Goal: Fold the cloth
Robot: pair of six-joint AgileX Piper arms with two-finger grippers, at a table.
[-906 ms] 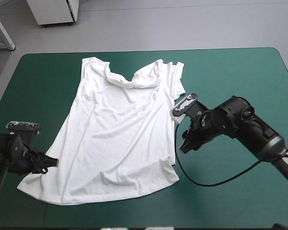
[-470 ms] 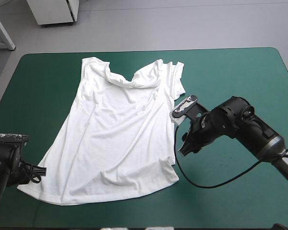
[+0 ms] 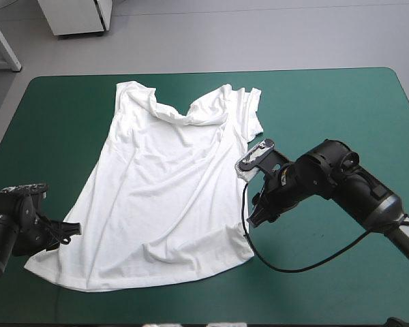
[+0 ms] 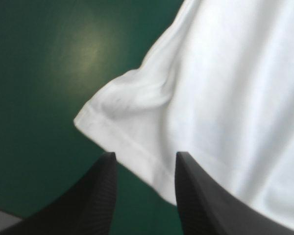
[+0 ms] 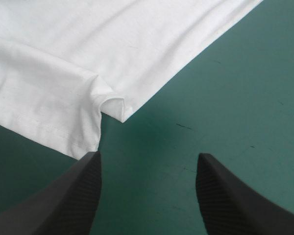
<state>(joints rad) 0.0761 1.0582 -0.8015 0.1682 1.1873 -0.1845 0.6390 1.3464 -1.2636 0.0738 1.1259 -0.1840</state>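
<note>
Left claw (image 4: 143, 161) and right claw (image 5: 148, 161) gape (seen only from the wrists) beside the T-shirt (image 3: 170, 184).

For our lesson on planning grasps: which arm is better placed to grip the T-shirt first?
Likely left. The hem of the T-shirt lies between the open fingers of the left gripper; the right gripper, also open, has only teal-green cover between its fingers, the shirt's edge lying ahead.
</note>
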